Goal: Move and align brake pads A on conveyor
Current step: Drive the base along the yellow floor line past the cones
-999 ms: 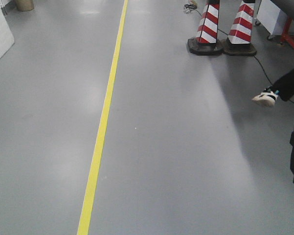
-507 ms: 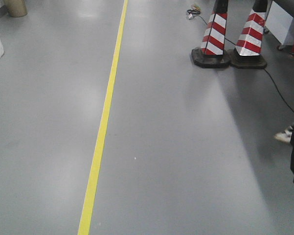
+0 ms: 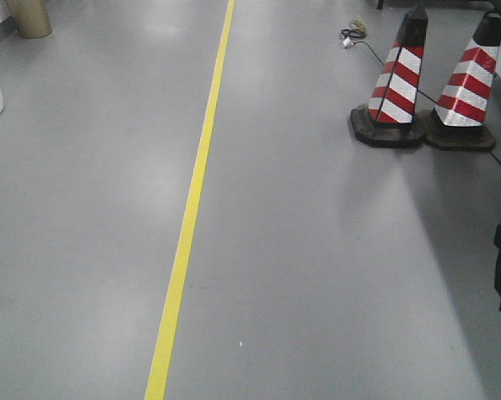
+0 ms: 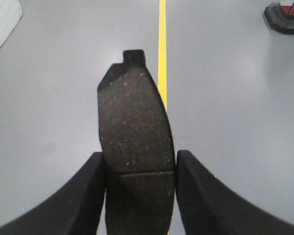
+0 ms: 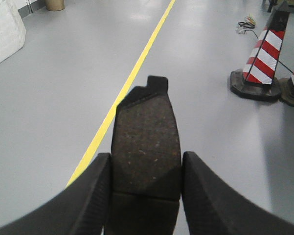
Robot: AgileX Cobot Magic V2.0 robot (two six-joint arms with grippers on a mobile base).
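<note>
Facing forward, the exterior view shows grey floor [image 3: 333, 275], a yellow line [image 3: 192, 217] and two striped cones [image 3: 398, 79]; no conveyor and no arms.

The left wrist view adds what that one misses: the left gripper [image 4: 139, 169] clamped on a brake pad [image 4: 134, 117], which juts out over the floor.

In the right wrist view, the right gripper [image 5: 146, 171] is clamped on a second pad [image 5: 147, 127].

This is probably a carry, so grip both firmly until the conveyor appears.

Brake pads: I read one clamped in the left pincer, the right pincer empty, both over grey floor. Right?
Not quite: the right pincer is not empty. The right wrist view shows it shut on the right pad. The left pincer does clamp the left pad, and both are over grey floor.
</note>
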